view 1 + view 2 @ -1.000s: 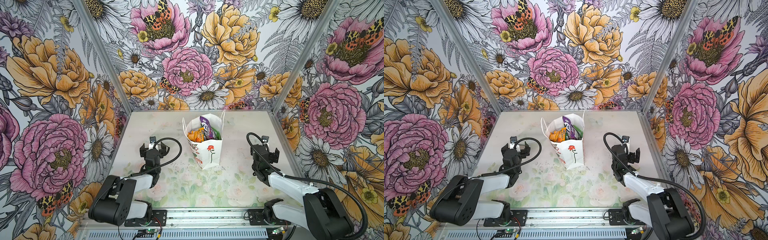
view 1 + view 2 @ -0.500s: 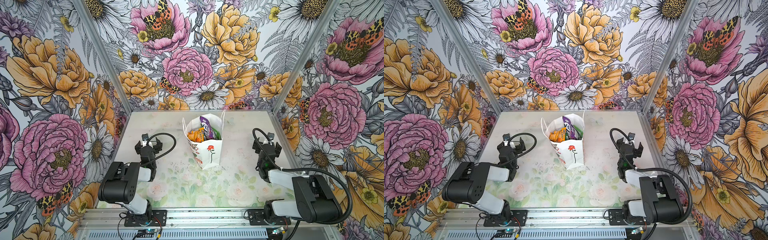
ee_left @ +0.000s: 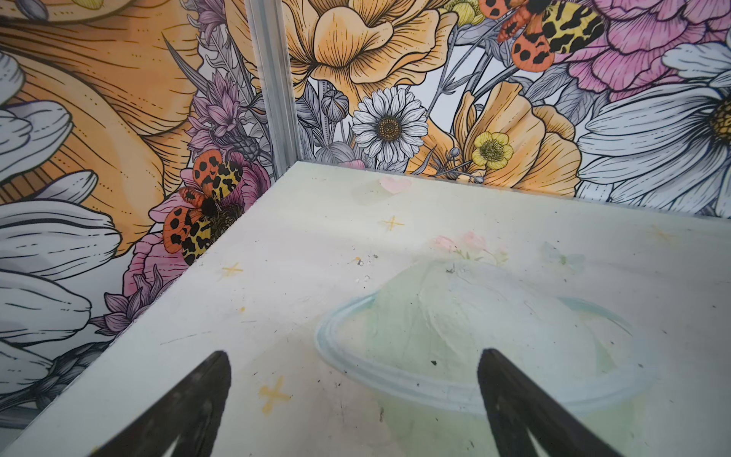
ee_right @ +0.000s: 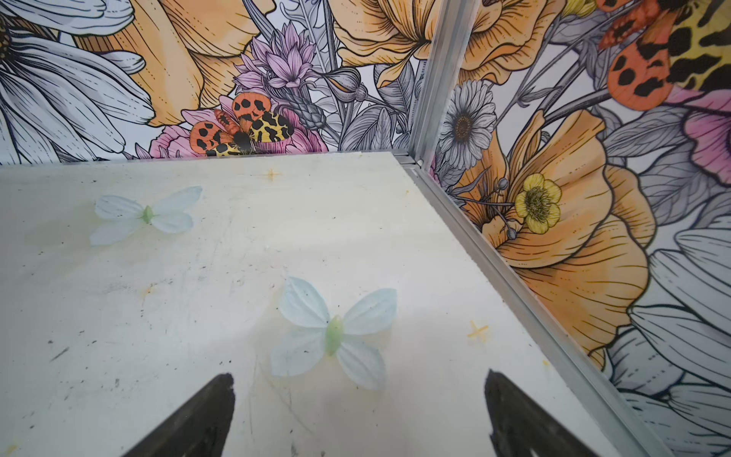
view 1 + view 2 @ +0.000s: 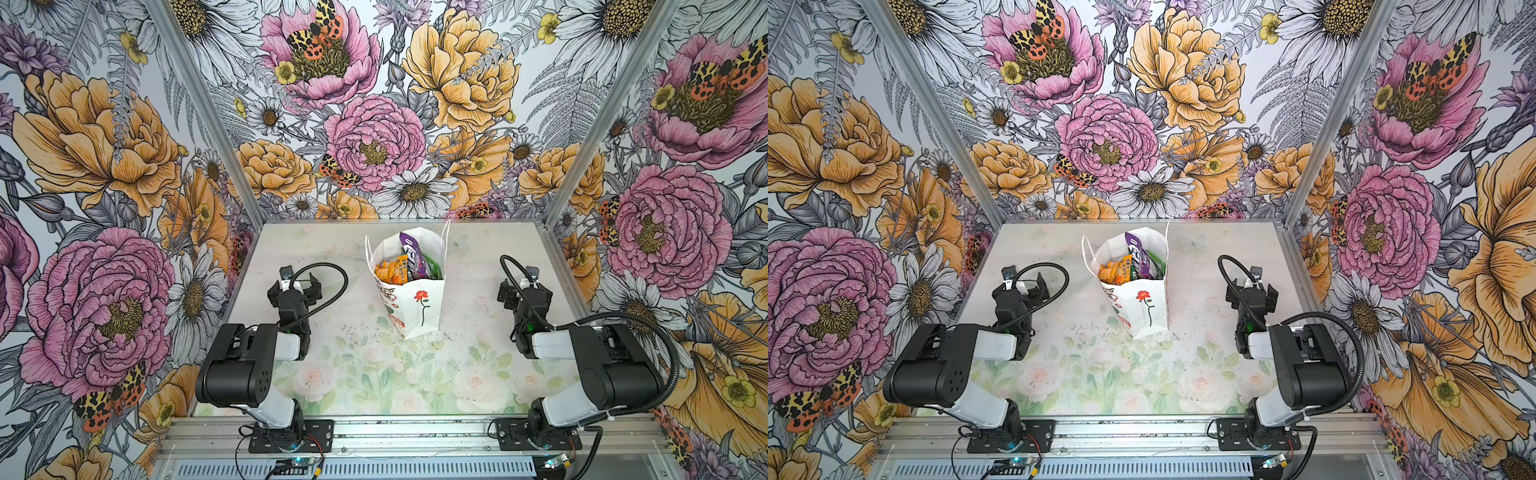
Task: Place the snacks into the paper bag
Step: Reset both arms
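White paper, thin and lightly creased, forms the paper bag point(image 5: 409, 301), which stands upright near the middle of the bench point(image 5: 473, 257), between the two arms and well apart from both. The snacks point(image 5: 409, 264) sit inside its open mouth: a purple pouch point(image 5: 411, 251) rises highest, with orange packets point(image 5: 390, 271) on one side and a green packet point(image 5: 433, 269) on the other. No loose packet shows on the bench in either top view, so the filling looks done or nearly so. The left tool point(image 3: 354, 356) hovers with its jaws spread wide over bare bench, and the right tool point(image 4: 360, 378) does the same on its own side; neither holds anything. The bag is probably light even when loaded, since the packets are mostly air and foil. Its walls are soft and would likely buckle under a sideways push, and its tall, narrow shape may tip easily. The glossy packets look slippery and crushable, so a pinch on a sealed edge would probably suit them better than a squeeze across the puffed middle. For the bag itself, the stiffer top rim or the cord handles point(image 5: 446, 235) look like the safest hold. The face bearing the red rose point(image 5: 422, 296) would likely dent under pressure.
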Available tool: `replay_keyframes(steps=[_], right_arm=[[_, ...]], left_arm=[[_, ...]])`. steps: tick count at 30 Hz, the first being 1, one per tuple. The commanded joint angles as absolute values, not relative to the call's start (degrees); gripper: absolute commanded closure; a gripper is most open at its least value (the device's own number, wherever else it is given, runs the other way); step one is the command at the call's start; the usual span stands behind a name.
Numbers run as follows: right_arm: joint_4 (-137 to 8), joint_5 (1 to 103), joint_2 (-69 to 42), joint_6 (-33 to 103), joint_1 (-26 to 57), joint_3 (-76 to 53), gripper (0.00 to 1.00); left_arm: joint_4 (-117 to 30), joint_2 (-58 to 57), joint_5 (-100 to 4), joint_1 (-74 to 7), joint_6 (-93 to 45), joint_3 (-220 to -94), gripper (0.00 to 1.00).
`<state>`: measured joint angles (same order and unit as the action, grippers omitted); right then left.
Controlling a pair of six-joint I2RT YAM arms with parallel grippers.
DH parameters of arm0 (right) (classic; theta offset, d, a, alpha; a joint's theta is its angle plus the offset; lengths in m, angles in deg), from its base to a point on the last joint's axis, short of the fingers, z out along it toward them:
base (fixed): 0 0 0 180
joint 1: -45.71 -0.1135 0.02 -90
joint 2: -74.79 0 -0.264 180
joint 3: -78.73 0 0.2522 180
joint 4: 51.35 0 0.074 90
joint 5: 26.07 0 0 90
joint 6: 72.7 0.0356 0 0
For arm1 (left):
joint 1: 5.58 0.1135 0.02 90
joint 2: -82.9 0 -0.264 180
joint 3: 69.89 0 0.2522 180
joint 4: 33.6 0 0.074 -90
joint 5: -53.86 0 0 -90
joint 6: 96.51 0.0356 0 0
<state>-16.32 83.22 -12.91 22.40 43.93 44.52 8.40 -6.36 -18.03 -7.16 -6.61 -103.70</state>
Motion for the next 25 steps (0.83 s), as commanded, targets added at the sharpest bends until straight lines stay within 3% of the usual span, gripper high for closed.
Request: replay_keyframes(steps=[1, 25], right_arm=[[-14.8, 82.2, -12.6, 23.7, 44.2, 43.4, 0.00], [-15.1, 81.6, -12.7, 23.7, 44.4, 43.2, 0.00]], left_arm=[[8.7, -6.1, -19.5, -7.0, -7.3, -104.3, 0.01], [8.7, -6.1, -19.5, -7.1, -7.3, -104.3, 0.01]])
